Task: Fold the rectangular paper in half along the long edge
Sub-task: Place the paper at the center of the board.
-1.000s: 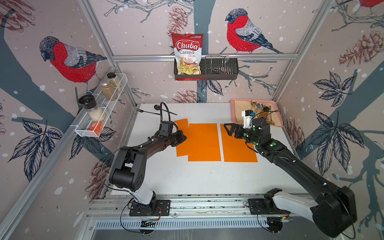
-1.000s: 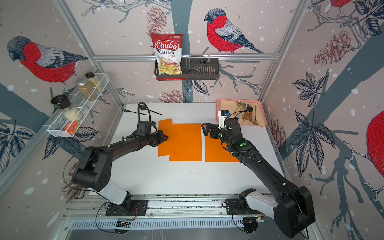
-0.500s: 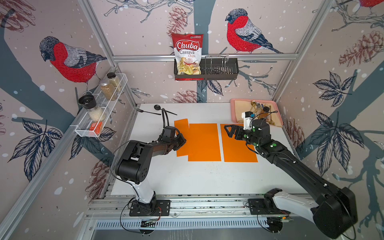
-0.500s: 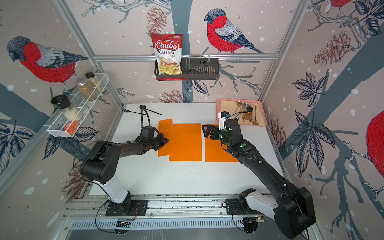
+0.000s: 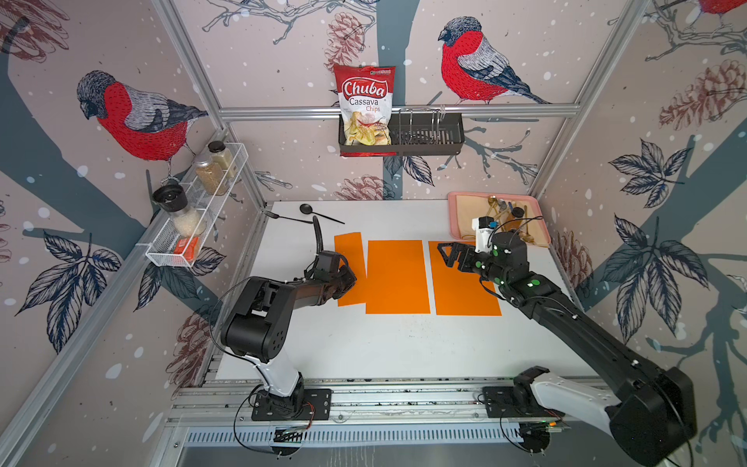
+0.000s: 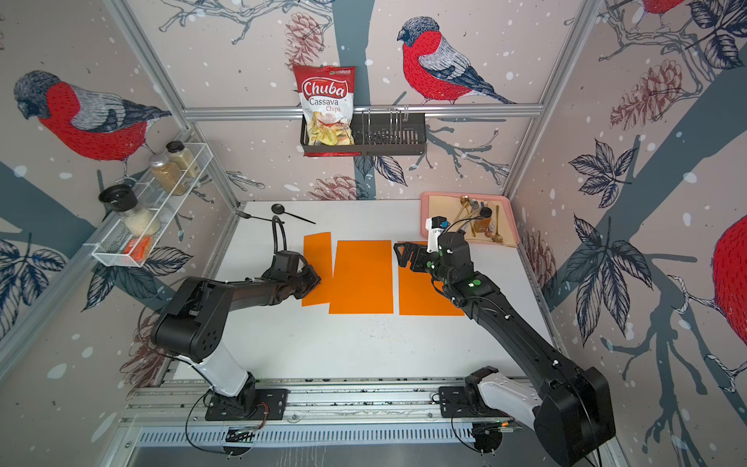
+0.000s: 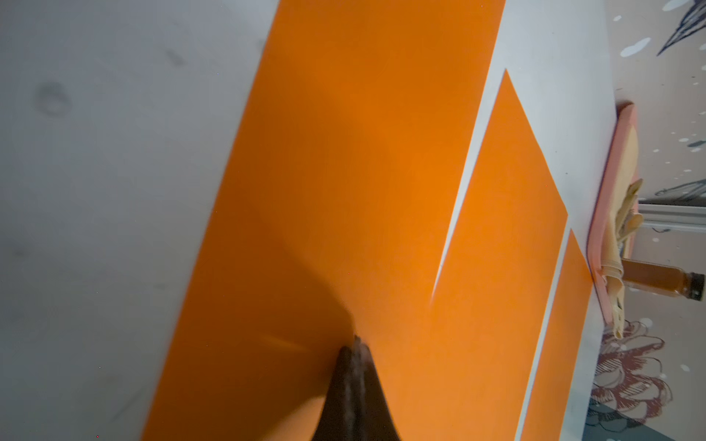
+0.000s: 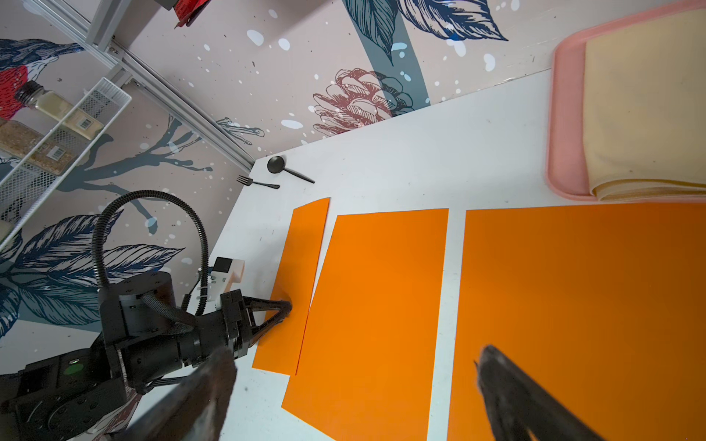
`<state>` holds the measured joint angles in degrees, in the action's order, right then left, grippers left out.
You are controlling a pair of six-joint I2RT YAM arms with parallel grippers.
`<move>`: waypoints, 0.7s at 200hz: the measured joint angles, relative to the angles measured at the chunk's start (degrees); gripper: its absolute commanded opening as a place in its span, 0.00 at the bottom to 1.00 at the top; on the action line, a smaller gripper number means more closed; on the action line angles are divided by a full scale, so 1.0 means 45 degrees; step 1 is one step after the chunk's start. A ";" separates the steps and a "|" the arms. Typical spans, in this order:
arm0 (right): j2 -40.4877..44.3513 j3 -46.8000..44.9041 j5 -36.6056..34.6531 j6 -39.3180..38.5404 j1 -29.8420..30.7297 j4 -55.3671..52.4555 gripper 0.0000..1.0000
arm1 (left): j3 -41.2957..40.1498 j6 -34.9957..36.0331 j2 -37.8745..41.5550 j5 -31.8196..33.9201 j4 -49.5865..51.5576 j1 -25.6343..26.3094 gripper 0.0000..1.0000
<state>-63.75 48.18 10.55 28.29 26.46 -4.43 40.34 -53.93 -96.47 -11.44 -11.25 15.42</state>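
Holding cloth [image 8: 645,114] and a bottle [image 7: 657,280], the pink tray [image 8: 567,126] sits at two o'clock; left gripper [image 8: 288,307] closed, right gripper [image 8: 355,357] agape.

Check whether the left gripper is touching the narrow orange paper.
Touching. In the left wrist view, the shut left gripper presses its tips on the narrow orange paper; their shadow meets them there.

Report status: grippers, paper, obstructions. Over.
Left gripper shut, fingers down on the narrow orange sheet. Right gripper open above the right orange sheet, holding nothing. Middle orange sheet crowds the narrow one's edge; fork and spoon lie beyond.
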 measured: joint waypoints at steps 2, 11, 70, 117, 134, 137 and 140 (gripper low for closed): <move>0.0000 0.0000 0.0000 -0.0005 0.0000 -0.0015 1.00 | 0.0005 0.0010 0.0049 0.0073 0.0117 -0.0015 0.00; 0.0000 0.0000 0.0000 -0.0015 0.0000 -0.0073 1.00 | 0.0044 0.0102 0.0223 0.0306 0.0578 -0.0078 0.00; -0.0044 -0.0214 -0.0146 -0.0010 -0.0029 -0.0087 1.00 | -0.0078 0.1030 0.1239 0.1214 0.2739 -0.0908 0.00; -0.0117 -0.0432 -0.0141 0.0019 -0.0039 -0.0083 1.00 | -0.0670 0.1321 0.1705 0.1205 0.2545 -0.1336 0.00; -0.0185 -0.0461 -0.0141 0.0019 -0.0039 -0.0087 1.00 | -0.0797 0.1321 0.1676 0.1078 0.2229 -0.1365 0.00; -0.0194 -0.0461 -0.0136 0.0019 -0.0034 -0.0087 1.00 | -0.0806 0.1321 0.1661 0.1039 0.2161 -0.1365 0.00; -0.0199 -0.0466 -0.0136 0.0024 -0.0034 -0.0087 1.00 | -0.0811 0.1321 0.1637 0.0991 0.2098 -0.1365 0.00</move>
<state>-64.64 46.09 9.93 28.40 26.30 -4.82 36.69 -47.99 -89.10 -6.98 -1.80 9.28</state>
